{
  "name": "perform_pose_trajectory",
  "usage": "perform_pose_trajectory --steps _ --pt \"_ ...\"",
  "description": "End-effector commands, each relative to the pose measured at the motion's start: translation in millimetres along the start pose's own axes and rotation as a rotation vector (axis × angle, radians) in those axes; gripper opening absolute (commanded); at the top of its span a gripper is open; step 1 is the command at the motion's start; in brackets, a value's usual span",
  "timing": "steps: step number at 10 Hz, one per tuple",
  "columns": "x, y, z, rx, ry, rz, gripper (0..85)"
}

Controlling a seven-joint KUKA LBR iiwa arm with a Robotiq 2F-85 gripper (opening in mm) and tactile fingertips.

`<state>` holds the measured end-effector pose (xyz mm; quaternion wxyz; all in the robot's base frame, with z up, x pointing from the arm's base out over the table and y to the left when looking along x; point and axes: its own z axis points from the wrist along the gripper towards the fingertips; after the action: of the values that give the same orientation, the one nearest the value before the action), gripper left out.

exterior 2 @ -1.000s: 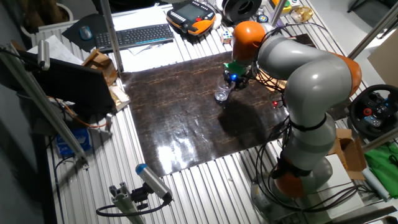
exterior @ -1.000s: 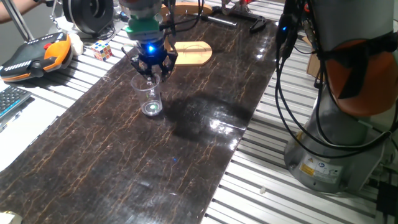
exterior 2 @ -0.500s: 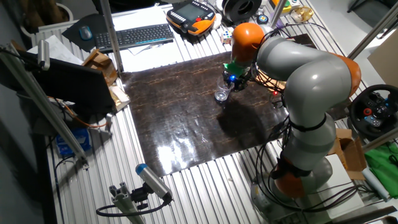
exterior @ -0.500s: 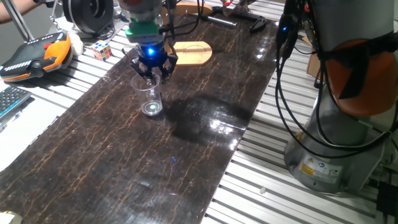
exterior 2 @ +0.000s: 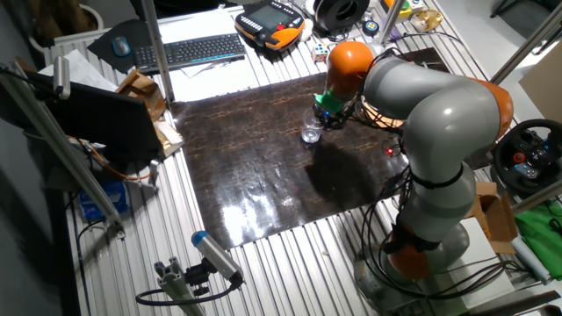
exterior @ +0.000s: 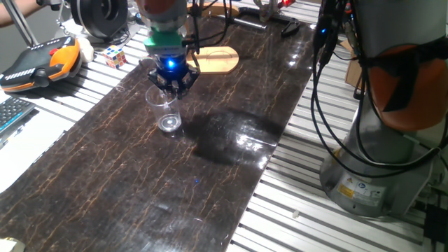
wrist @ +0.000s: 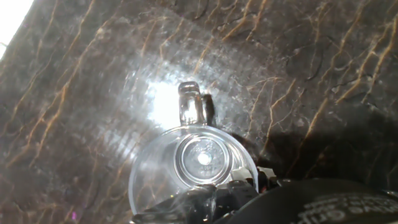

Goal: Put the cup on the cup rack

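The cup (exterior: 166, 112) is a small clear tumbler on the dark marbled table (exterior: 210, 175), left of centre. It also shows in the other fixed view (exterior 2: 309, 134). My gripper (exterior: 171, 84) stands straight above it, with its fingers closed over the far part of the rim. In the hand view the cup (wrist: 199, 158) is seen from above, its round base visible, and the fingertips (wrist: 205, 199) pinch its near wall. The cup rack's light wooden oval base (exterior: 214, 59) lies just behind the gripper. Its post and top arm are mostly hidden behind the arm.
A Rubik's cube (exterior: 115, 56), an orange teach pendant (exterior: 42, 63) and a keyboard (exterior: 10, 115) lie to the left off the table. The arm's grey base (exterior: 378, 147) and hanging black cables (exterior: 318, 77) stand to the right.
The gripper has sunk slightly and shifted a little away from the rack. The cup has moved a touch with it.
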<state>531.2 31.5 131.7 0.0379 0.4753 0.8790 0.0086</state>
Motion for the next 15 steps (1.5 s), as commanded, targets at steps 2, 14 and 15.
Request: perform_pose_trajectory --steps 2,14,15 --pt "0.0 3.4 -3.3 0.021 -0.021 -0.045 2.0" --pt "-6.2 31.7 -44.4 0.2 -0.074 0.135 2.0" --pt "-5.9 33.9 -45.4 0.192 -0.042 0.168 2.0"
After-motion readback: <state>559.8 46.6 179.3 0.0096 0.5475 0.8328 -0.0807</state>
